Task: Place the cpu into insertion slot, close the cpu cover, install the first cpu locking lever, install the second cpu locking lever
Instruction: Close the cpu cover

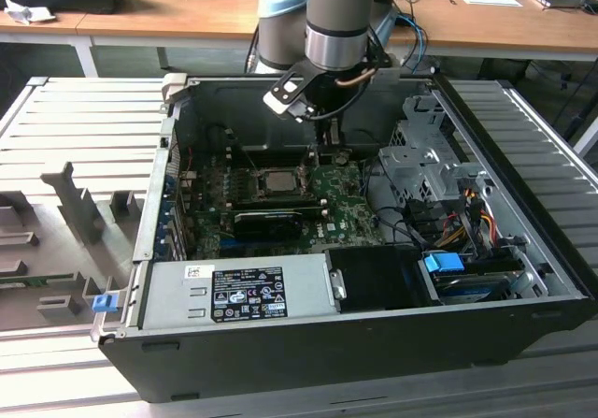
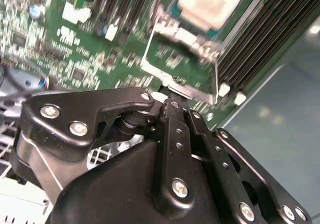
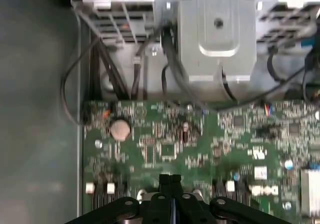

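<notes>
The cpu [image 2: 212, 1] is a pale square lying flat in the insertion slot [image 1: 277, 180] on the green board. The silvery cpu cover [image 2: 167, 29] stands open beside it. Its thin metal frame rises from the socket's edge, with a small tab [image 2: 178, 89] at its end. My gripper [image 2: 170, 103] is shut, its black fingers pressed together with the tips right at that tab. Whether they touch it I cannot tell. In the exterior view my gripper [image 1: 327, 142] hangs just to the right of the slot. In the first wrist view the gripper [image 3: 170, 180] is over the green board.
The board lies in an open black computer case [image 1: 523, 324]. A long black card [image 1: 266, 220] is in front of the slot, with a power supply [image 1: 234, 292] nearer still. A metal drive cage [image 3: 217, 31] and cables [image 1: 458, 222] stand on the exterior view's right. A coin battery [image 3: 120, 130] sits on the board.
</notes>
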You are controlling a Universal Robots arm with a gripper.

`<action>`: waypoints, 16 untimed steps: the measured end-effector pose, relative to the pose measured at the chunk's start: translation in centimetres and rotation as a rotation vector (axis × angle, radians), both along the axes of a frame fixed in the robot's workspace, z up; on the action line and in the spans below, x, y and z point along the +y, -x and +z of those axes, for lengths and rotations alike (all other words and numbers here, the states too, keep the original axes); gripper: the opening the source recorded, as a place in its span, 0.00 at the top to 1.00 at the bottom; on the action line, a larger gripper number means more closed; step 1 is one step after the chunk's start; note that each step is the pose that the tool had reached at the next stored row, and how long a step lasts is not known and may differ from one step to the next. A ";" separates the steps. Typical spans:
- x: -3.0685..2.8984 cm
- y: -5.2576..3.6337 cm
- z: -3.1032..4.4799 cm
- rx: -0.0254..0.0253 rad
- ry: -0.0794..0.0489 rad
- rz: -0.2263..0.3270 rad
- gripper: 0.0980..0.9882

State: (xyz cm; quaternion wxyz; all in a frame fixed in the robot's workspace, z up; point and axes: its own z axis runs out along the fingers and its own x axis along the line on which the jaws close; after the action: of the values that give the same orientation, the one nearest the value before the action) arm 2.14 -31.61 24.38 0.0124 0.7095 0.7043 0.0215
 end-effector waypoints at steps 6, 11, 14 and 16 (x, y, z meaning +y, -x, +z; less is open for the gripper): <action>0.00 3.05 -0.26 0.0001 0.000 0.000 0.99; 0.00 3.27 -0.77 0.0001 0.000 0.003 0.99; 0.00 3.62 -1.38 0.0001 0.000 0.003 0.99; -0.01 4.12 -1.52 0.0001 0.000 0.004 0.99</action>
State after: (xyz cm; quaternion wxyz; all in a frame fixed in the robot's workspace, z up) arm -1.97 -31.61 22.86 0.0123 0.7082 0.7056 0.0215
